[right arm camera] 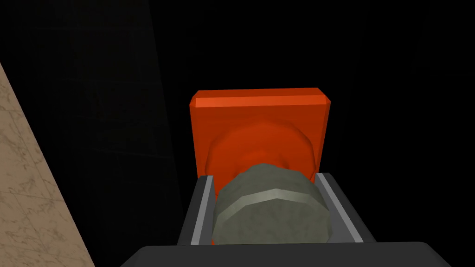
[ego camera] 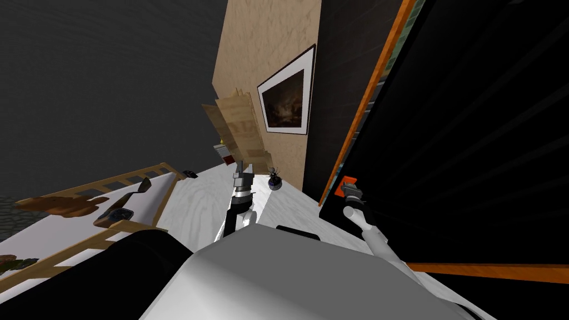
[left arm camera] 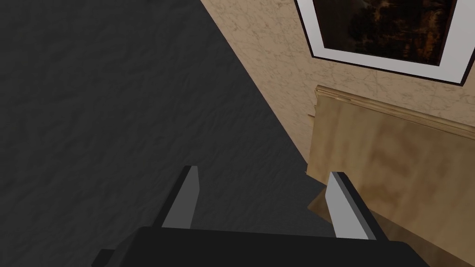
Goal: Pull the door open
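My right claw clenches the grey knob on its orange plate; left claw released, well apart from the knob.

Left forearm: white shell at near end, dark sleeve mid-length, pale metallic ringed collar at wrist.
Right forearm: pale grey rounded tube, ball-like end cap, small grey ribbed wrist piece at far end.
Left gripper: black box body, flat upper edge, small step at one corner. Fingers: two thin blades, light grey faces, darker side edges, tips cut slantwise.
Right gripper: same dark box body. Fingers: light grey strips backed by dark grey rails.
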`<state>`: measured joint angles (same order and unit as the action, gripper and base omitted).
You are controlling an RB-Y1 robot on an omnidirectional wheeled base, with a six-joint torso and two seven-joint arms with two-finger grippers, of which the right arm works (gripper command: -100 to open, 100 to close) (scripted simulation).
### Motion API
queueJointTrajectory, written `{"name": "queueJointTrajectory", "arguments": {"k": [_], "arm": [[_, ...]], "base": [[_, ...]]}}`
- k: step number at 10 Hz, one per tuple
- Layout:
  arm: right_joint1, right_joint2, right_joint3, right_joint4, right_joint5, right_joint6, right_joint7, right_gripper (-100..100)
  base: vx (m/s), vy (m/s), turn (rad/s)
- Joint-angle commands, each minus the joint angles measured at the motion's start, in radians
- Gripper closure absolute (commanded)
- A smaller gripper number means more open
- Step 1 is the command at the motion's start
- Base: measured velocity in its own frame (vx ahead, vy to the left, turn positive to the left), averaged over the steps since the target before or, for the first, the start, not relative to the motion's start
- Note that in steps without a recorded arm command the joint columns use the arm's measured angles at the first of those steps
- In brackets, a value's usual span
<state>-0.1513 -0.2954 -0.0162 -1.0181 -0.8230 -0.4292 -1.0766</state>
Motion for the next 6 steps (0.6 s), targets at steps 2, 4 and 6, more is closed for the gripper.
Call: {"name": "queueJointTrajectory", "arguments": {"k": [2, 4, 6], "arm": [[-0.001, 0.002, 0.001, -0.002, 0.0, -0.001, 0.0, 100], [0.011, -0.02, 0.025, -0.012, -0.001, 0.002, -0.028, 100], [0.019, -0.036, 0.044, -0.023, -0.001, 0.003, -0.051, 100]], "base": [[-0.003, 0.001, -0.002], [-0.193, -0.079, 0.17], [-0.211, -0.056, 0.13]]}}
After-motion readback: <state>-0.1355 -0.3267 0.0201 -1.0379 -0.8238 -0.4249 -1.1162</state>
